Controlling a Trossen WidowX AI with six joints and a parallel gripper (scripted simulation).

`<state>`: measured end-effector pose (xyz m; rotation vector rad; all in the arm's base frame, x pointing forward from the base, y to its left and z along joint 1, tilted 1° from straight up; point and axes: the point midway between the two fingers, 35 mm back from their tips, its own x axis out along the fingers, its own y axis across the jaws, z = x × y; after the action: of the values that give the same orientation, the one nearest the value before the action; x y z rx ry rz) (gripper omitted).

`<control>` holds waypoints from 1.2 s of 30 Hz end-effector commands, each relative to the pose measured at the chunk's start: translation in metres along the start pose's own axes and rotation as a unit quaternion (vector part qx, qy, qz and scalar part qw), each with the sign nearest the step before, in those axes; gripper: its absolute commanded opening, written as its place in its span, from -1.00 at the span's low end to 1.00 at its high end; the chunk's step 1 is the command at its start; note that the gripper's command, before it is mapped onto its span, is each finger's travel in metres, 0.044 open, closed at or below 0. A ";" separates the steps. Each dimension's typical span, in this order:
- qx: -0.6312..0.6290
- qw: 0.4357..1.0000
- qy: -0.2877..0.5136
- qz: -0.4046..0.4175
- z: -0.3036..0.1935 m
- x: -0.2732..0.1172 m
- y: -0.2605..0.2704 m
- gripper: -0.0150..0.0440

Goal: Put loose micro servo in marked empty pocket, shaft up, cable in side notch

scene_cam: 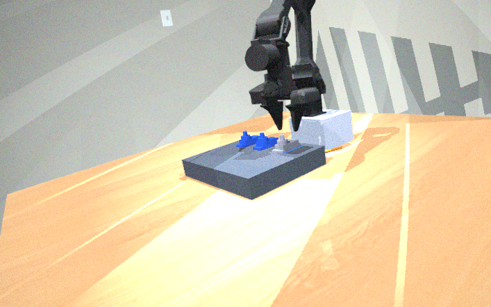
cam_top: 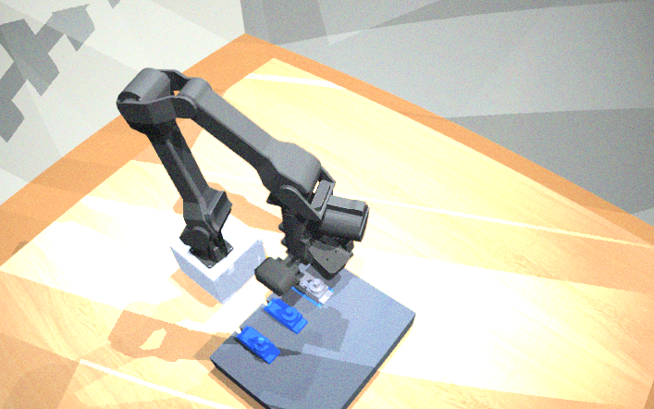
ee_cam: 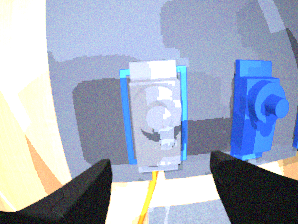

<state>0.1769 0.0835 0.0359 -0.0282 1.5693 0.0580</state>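
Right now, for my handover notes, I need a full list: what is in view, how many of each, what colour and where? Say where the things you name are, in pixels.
Loose servo [cam_top: 315, 287] [scene_cam: 282, 146] [ee_cam: 155, 120]: one, light grey, in the blue-outlined pocket
Fixed servos: two, blue, in a row beside it
Deck [cam_top: 370, 325] [scene_cam: 217, 173] [ee_cam: 100, 60]: one, dark grey slab, on the table
Cable [scene_cam: 333, 149] [ee_cam: 149, 197]: one, orange-yellow, running from the grey servo's end
Table [cam_top: 522, 284] [scene_cam: 201, 244]: one, wooden
Wall plate [scene_cam: 166, 17]: one, white, on the wall
Pedestal [cam_top: 219, 289] [scene_cam: 337, 129]: one, whitish, under the arm
Arm [cam_top: 232, 131] [scene_cam: 303, 37]: one, black
Tool [scene_cam: 288, 130] [ee_cam: 161, 164]: one, black, open above the servo
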 end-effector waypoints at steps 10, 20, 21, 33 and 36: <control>-0.001 1.000 -0.006 0.000 0.098 -0.061 0.000 1.00; 0.002 1.000 -0.013 0.003 0.092 -0.107 0.000 1.00; 0.003 1.000 -0.013 0.003 0.091 -0.110 0.000 1.00; 0.003 1.000 -0.013 0.003 0.091 -0.110 0.000 1.00; 0.003 1.000 -0.013 0.003 0.091 -0.110 0.000 1.00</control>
<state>0.2686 0.0865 0.1455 -0.0229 1.5424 0.0629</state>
